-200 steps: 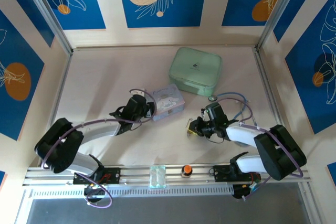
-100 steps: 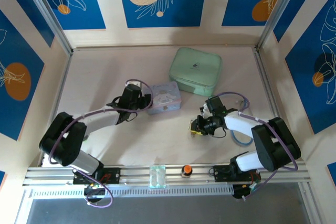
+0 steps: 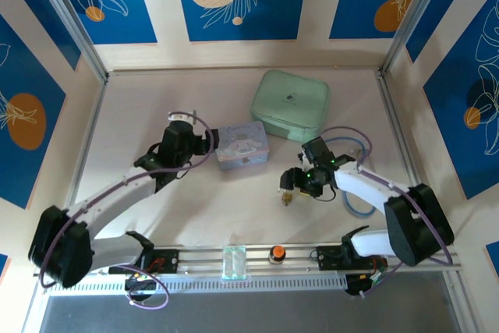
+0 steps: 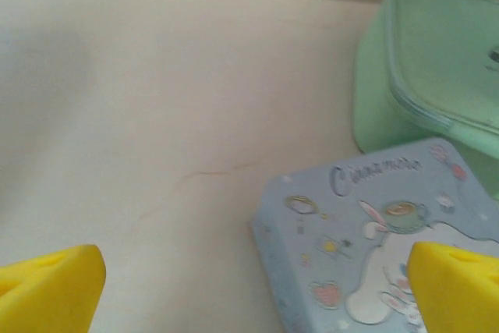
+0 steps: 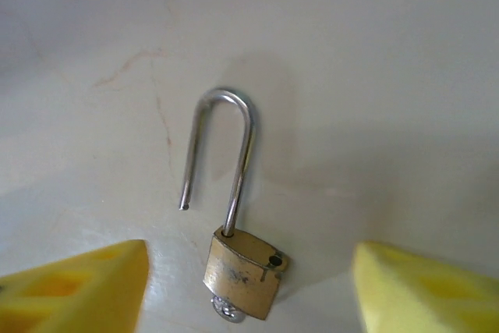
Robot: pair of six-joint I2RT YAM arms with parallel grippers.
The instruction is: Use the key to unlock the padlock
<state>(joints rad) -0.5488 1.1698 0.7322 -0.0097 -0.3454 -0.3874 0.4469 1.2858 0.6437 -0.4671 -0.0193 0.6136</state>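
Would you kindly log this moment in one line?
silver-shackled brass padlock: open | right gripper: open over it | left gripper: open

Top ext. view: bright, even, diffuse light from overhead. Only faint soft shadows under the 2 arms on the table (image 3: 234, 208); focus crisp, no glare. Left wrist view: washed-out, low contrast, soft overall. The pale-blue tin (image 4: 366, 247) is a bit blurred, and the yellow fingertips (image 4: 47, 290) of the left gripper (image 4: 253, 294) are out of focus in the 2 btm corners; dim patch top left. Right wrist view: padlock (image 5: 240, 271) sharp, w/ a glare streak along its shackle and a soft shadow just right of it. The right gripper (image 5: 249, 290) fingertips (image 5: 78, 286) are blurred.
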